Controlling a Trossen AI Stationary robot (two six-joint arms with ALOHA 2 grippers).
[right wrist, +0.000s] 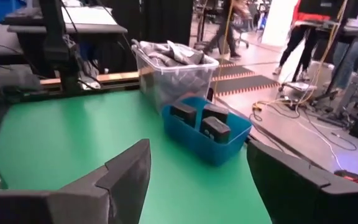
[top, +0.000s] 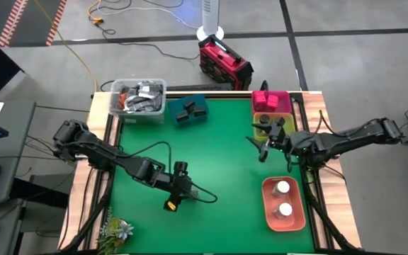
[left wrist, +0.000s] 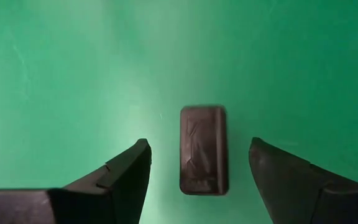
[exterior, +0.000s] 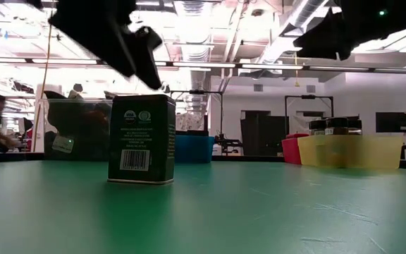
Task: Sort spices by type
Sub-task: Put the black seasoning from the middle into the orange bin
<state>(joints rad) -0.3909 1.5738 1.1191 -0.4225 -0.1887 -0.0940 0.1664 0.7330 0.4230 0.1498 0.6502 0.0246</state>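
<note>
Tins: one dark tin (left wrist: 204,149) is standing on the green mat directly beneath the left gripper (left wrist: 199,163), whose fingers are spreading wide around it, gripping nothing. Three more tins (right wrist: 202,119) are sitting in the teal tray (right wrist: 219,149) ahead of the right gripper (right wrist: 197,177), which is hanging open and empty; two white-capped jars (top: 283,198) are standing in the salmon tray (top: 268,212) just behind it.

Green table (top: 211,156), teal tray (top: 190,112), clear tub (top: 137,99), salmon tray (top: 283,221)

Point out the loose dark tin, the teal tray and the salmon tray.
dark tin (left wrist: 204,149), left wrist view, middle of its top face
teal tray (top: 190,119), high view, its front wall
salmon tray (top: 270,212), high view, left rim
</note>
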